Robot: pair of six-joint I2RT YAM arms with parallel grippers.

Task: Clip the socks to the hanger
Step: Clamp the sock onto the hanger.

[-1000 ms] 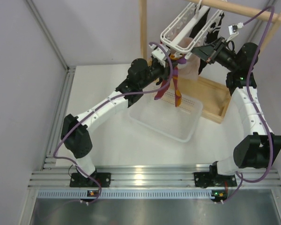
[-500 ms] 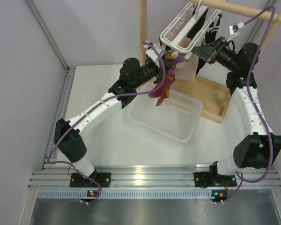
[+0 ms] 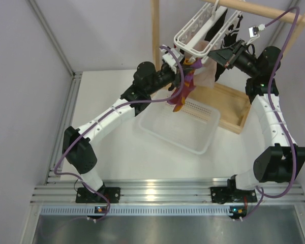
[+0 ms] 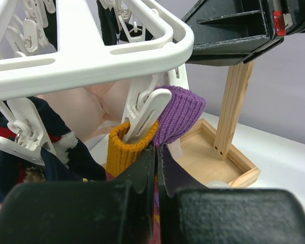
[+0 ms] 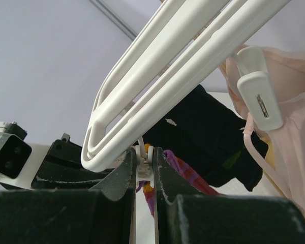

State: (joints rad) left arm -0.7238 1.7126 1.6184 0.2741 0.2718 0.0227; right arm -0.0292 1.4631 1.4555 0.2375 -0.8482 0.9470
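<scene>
The white table (image 3: 117,147) carries the wooden rack (image 3: 155,30) and the slotted basket (image 3: 168,133). The hanger (image 3: 190,38) hangs tilted from the rack's bar, with navy socks (image 4: 61,152) pegged to it. My left tool (image 4: 157,150) is pinched tight on the maroon-purple socks (image 3: 183,94), their cuffs raised to the hanger's near corner. My right tool (image 5: 143,153) is closed on a small white peg (image 5: 142,165) under that frame.
</scene>
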